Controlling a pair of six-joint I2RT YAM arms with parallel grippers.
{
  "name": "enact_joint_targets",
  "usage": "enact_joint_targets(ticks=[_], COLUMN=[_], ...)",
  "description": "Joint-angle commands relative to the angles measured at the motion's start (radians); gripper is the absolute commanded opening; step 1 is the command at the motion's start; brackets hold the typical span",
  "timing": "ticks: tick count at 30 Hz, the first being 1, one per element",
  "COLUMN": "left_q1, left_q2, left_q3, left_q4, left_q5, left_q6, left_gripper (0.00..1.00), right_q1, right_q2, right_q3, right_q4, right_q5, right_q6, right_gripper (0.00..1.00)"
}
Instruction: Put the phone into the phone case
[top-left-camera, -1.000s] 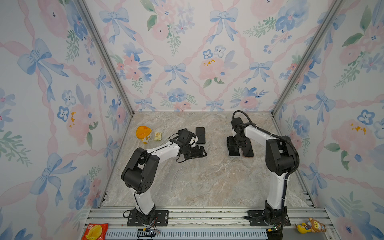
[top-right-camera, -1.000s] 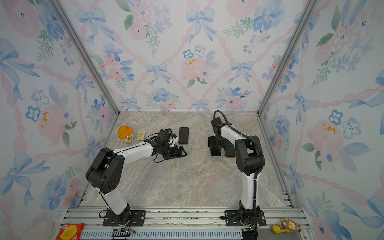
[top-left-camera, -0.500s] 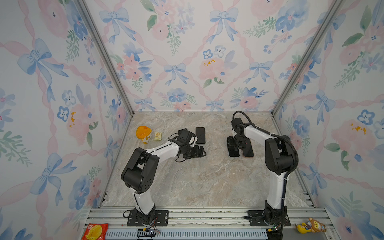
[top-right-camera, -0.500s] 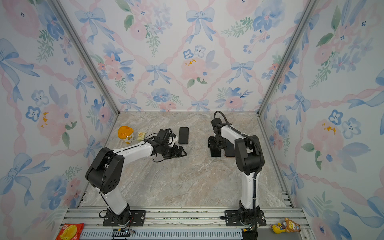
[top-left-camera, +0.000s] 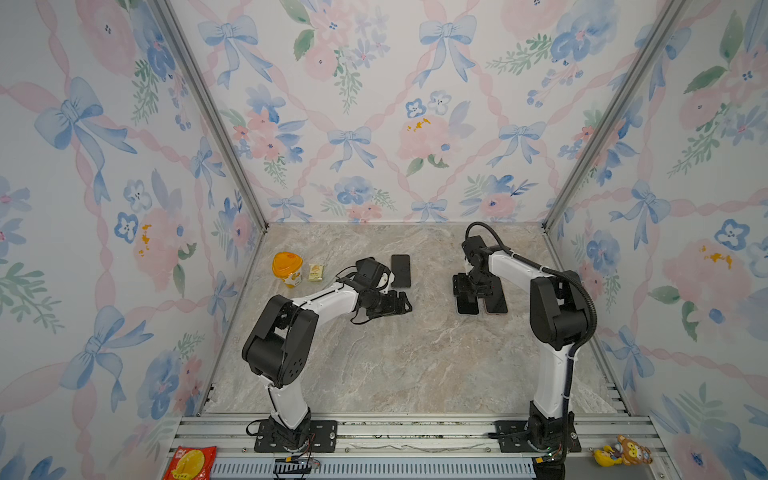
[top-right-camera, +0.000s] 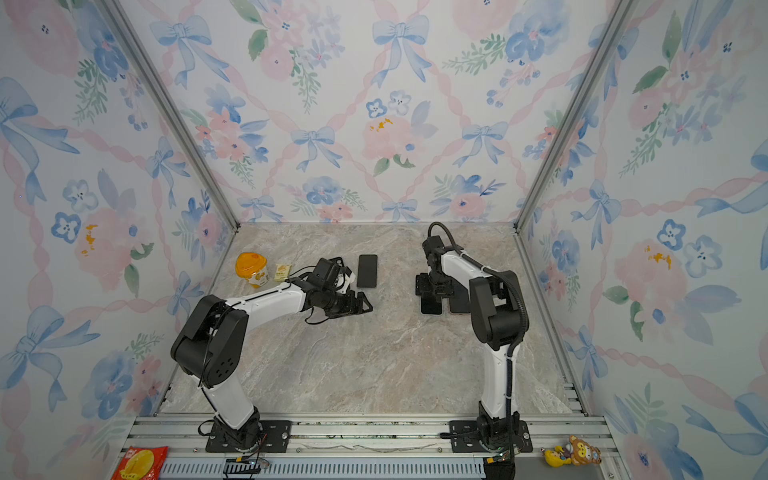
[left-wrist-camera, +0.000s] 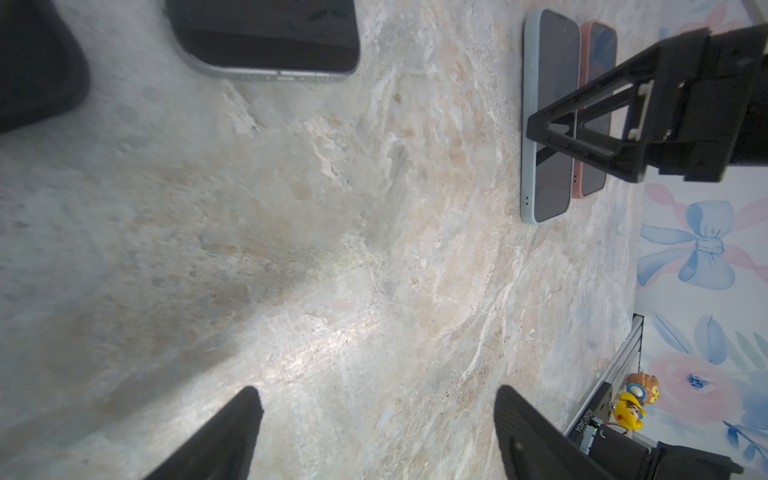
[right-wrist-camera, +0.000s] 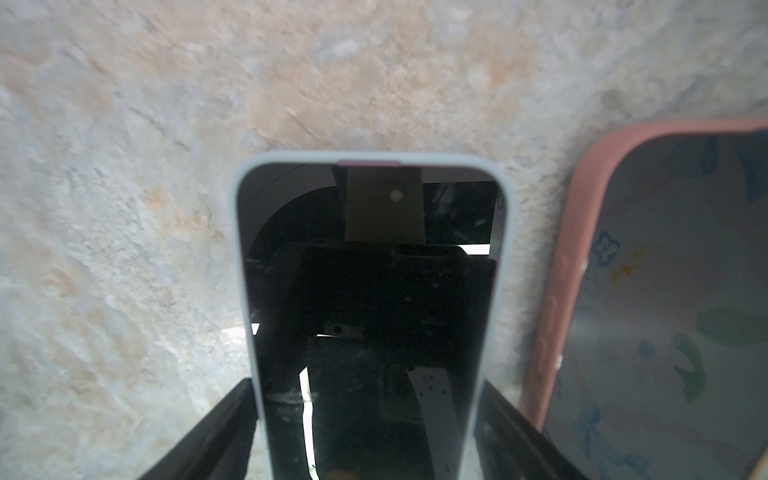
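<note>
A phone with a dark screen lies flat in a light-blue phone case on the marble table, at the right in both top views. My right gripper is open and straddles its middle, with a thin gap showing at one finger. A second phone in a pink case lies alongside. A bare black phone lies further left. My left gripper is open and empty over bare table beside the bare phone.
An orange-lidded cup and a small yellow packet stand near the left wall. On the front rail are a red snack bag and a toy. Floral walls close three sides.
The right gripper's jaws have spread a little around the blue-cased phone. Neither arm has visibly moved, and the phones lie where they were.
</note>
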Motion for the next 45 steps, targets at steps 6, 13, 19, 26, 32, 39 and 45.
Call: enact_joint_targets(ticks=[6,13,19,26,32,39,45], left_q1=[0.035,0.129,0.185,0.221,0.226,0.230,0.231], left_q2=[-0.041,-0.097,-0.103,-0.095,-0.077,-0.092,-0.090], left_q3=[-0.028,-0.074,-0.073,-0.052,-0.047,-0.067,-0.075], left_q4=[-0.020,-0.021,-0.020,-0.020,-0.020,-0.020,-0.020], left_q5=[0.012,0.032,0.044,0.034,0.037,0.039,0.043], left_q6=[0.025,0.018,0.017,0.014,0.014,0.017,0.016], left_gripper=[0.88,0.89,0.89,0.89,0.88,0.89,0.89], right_q1=[0.000,0.110,0.229,0.309,0.359,0.370,0.370], right_q2=[-0.107,-0.144,-0.053,0.120,0.299,0.435,0.527], right_q3=[-0.022,0.017,0.148,0.382,0.623,0.779,0.871], right_q4=[-0.025,0.004,0.014,-0.011,-0.082,-0.101,-0.128], right_q5=[0.028,0.047,0.119,0.124,0.148,0.124,0.104], right_q6=[0.013,0.064,0.099,0.129,0.113,0.121,0.134], right_gripper=[0.85,0.85,0.86,0.88,0.91,0.95,0.99])
